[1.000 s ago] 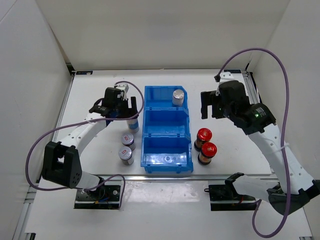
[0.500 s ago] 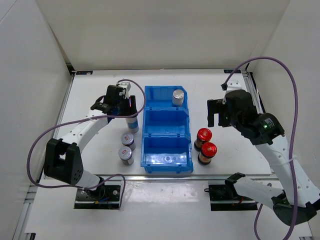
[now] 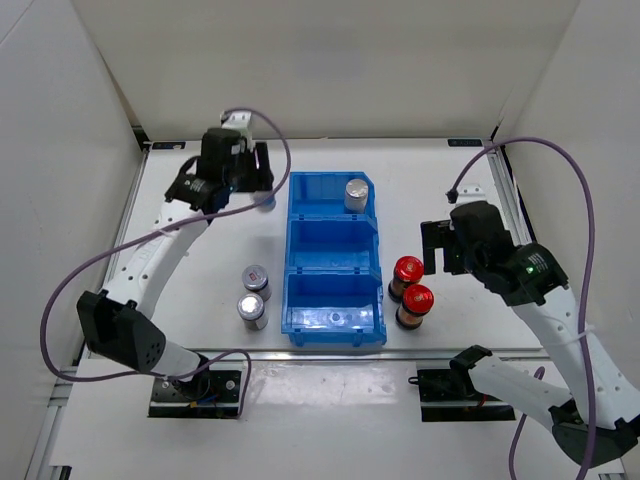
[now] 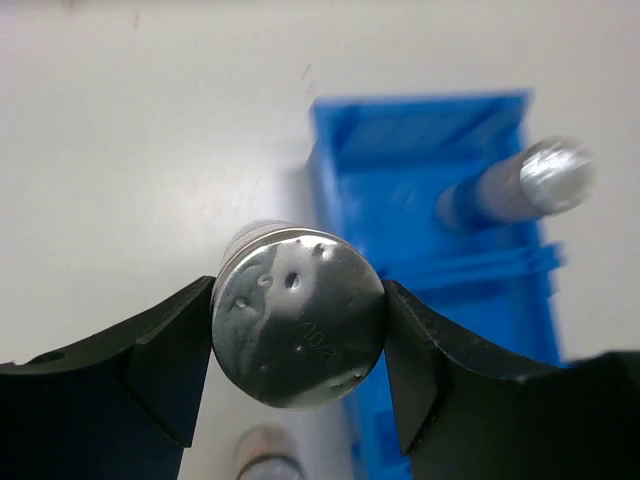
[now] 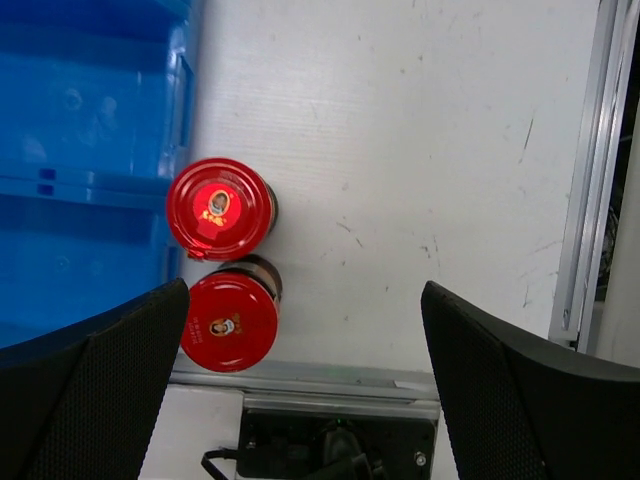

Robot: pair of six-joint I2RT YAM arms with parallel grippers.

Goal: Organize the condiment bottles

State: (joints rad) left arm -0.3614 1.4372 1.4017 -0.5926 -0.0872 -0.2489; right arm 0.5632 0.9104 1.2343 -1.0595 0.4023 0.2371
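My left gripper (image 3: 247, 185) is shut on the silver cap of a white-blue bottle (image 4: 298, 318) and holds it in the air, left of the blue bin's far compartment. A second white-blue bottle (image 3: 356, 193) stands in that far compartment and also shows in the left wrist view (image 4: 530, 180). Two short grey bottles (image 3: 256, 278) (image 3: 252, 308) stand left of the bin. Two dark red-capped bottles (image 3: 408, 270) (image 3: 417, 298) stand right of the bin, and the right wrist view shows their caps (image 5: 220, 208) (image 5: 230, 322). My right gripper (image 3: 437, 245) is open and empty, above the table just right of them.
The blue three-compartment bin (image 3: 335, 325) lies in the middle of the table; its middle and near compartments hold no bottles. A metal rail (image 5: 585, 170) runs along the table's right edge. White walls enclose the table at the back and sides.
My left gripper has lifted the white-blue bottle off the table and carried it toward the far side. My right arm has moved nearer and to the right, beside the red-capped bottles.
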